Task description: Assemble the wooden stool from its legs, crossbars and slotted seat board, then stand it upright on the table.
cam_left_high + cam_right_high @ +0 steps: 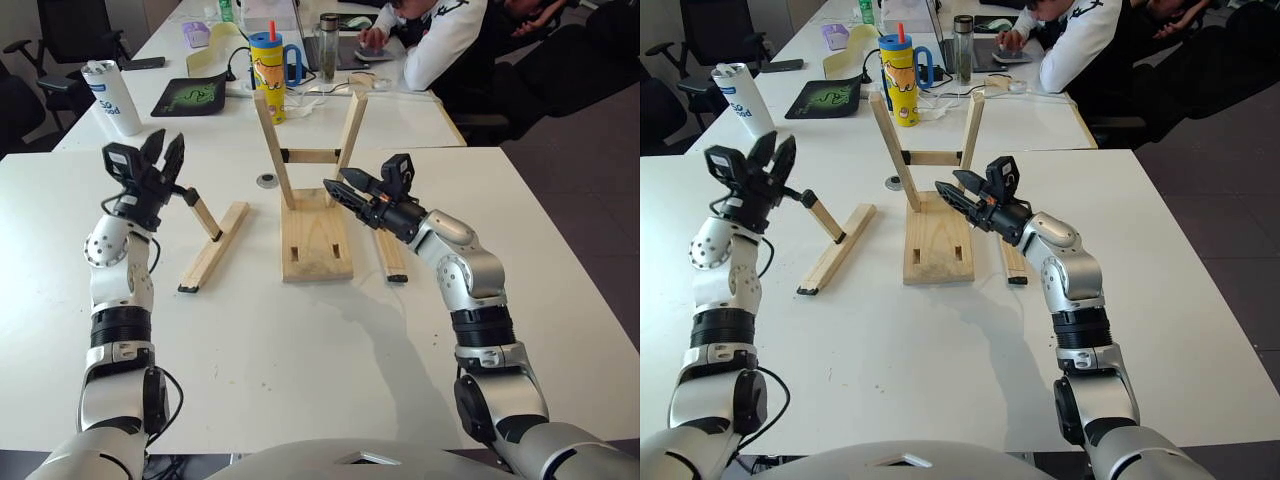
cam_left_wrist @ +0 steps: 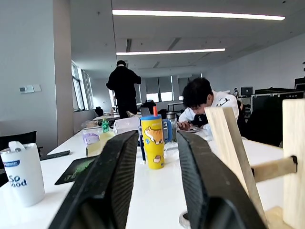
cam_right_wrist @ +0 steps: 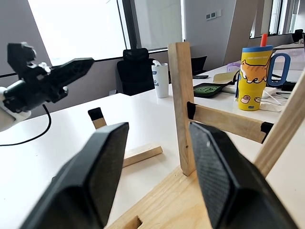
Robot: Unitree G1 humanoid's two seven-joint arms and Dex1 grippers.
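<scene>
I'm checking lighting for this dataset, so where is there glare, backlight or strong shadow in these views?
Right wrist view: the windows are blown out white, leaving the left gripper a dark silhouette. Left wrist view: ceiling light strips glare, and the gripper's fingers sit dark in front. Left eye view: even light, only faint shadows beside the seat board.

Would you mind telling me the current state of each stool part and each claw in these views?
seat board: lying flat on the table, near slots empty.
leg frame: standing at the board's far end, crossbar fitted.
left loose leg: lying flat, crossbar sticking up from it.
right loose leg: lying flat beside the board.
left claw: open, empty.
right claw: open, empty.
</scene>
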